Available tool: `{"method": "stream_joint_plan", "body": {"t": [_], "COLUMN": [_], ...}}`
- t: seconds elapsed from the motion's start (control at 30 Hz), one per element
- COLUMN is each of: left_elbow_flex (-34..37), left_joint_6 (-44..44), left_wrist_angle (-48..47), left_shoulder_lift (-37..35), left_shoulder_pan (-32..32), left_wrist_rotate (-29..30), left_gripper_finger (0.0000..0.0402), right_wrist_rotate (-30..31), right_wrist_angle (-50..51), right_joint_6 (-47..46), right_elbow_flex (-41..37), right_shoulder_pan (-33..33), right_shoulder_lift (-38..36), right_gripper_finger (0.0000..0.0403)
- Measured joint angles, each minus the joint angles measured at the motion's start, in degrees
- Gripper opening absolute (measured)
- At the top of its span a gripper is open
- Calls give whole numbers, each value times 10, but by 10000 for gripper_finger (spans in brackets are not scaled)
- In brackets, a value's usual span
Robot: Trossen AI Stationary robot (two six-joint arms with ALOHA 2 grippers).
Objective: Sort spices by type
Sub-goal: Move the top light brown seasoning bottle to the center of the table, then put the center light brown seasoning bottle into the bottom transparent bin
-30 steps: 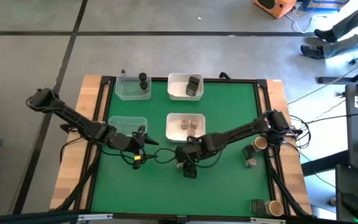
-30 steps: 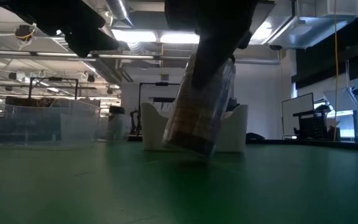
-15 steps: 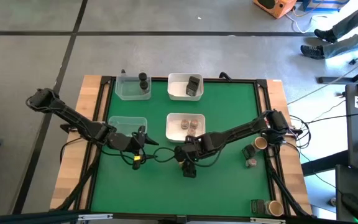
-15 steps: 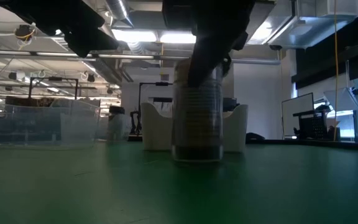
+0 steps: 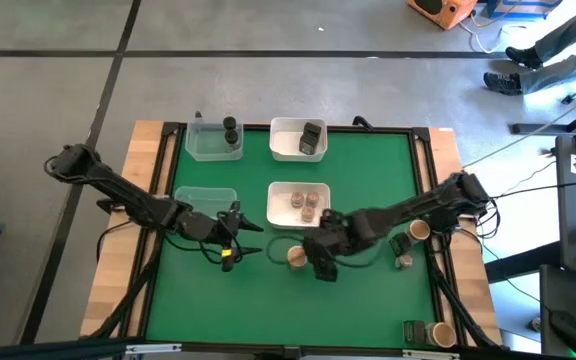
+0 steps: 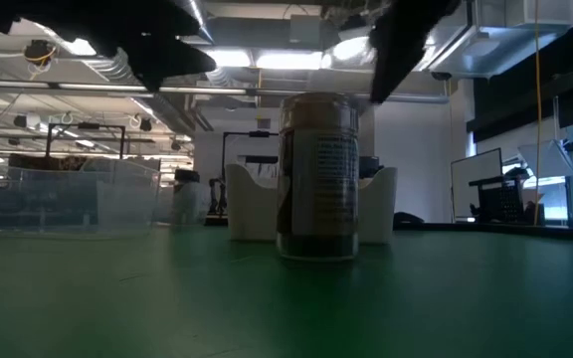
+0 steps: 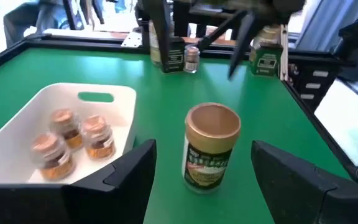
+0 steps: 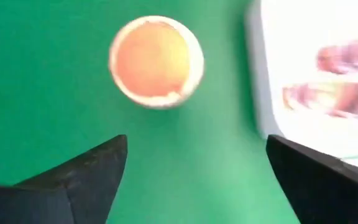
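A wide tan-topped spice jar (image 5: 297, 257) stands upright by its base on the green mat near the table's middle, also in the low view (image 6: 316, 179). My right gripper (image 5: 323, 265) hangs open just to the right of and above the jar, pointing down; its wrist view shows the jar's lid (image 8: 156, 61) clear of the fingers. My left gripper (image 5: 235, 243) is open to the jar's left, pointing level at the jar (image 7: 211, 149), short of it. Three small brownish jars (image 5: 303, 203) sit in a white tray (image 5: 276, 190).
A far white tray (image 5: 286, 140) holds a dark tin (image 5: 312, 136). A clear tub (image 5: 206, 148) holds a black cylinder (image 5: 230, 130); another clear tub (image 5: 203, 200) lies by my left arm. More jars (image 5: 408, 245) stand at the right edge and near right corner (image 5: 428, 332).
My right gripper has stood the tilted tan-topped jar upright on the mat, opened and let go, then risen and drawn off toward the table's right edge. The jar stays where it was set.
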State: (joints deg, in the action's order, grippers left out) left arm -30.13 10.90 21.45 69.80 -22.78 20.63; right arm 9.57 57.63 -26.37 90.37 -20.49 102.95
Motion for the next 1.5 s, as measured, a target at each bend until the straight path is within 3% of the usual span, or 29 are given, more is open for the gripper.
{"method": "stream_joint_plan", "body": {"t": [0.17, 0.43, 0.7, 1.03, 1.5], "left_elbow_flex": [-39, -144, -198, -238, -238], "left_joint_6": [-11, -77, -81, -63, -53], "left_wrist_angle": [35, 27, 32, -20, -20], "left_shoulder_lift": [77, 184, 237, 274, 321], "left_shoulder_pan": [5, 9, 23, 41, 46], "left_wrist_rotate": [-10, -10, -14, -70, -70], "left_gripper_finger": [246, 246, 251, 319, 324], "right_wrist_rotate": [110, 187, 194, 195, 196], "right_wrist_angle": [54, 85, 85, 85, 84], "right_joint_6": [-62, -158, -229, -251, -259], "right_elbow_flex": [0, -19, -63, -99, -104], "right_shoulder_pan": [-46, -104, -134, -137, -136], "right_shoulder_lift": [-22, -21, -21, -21, -21], "right_gripper_finger": [380, 380, 380, 380, 380]}}
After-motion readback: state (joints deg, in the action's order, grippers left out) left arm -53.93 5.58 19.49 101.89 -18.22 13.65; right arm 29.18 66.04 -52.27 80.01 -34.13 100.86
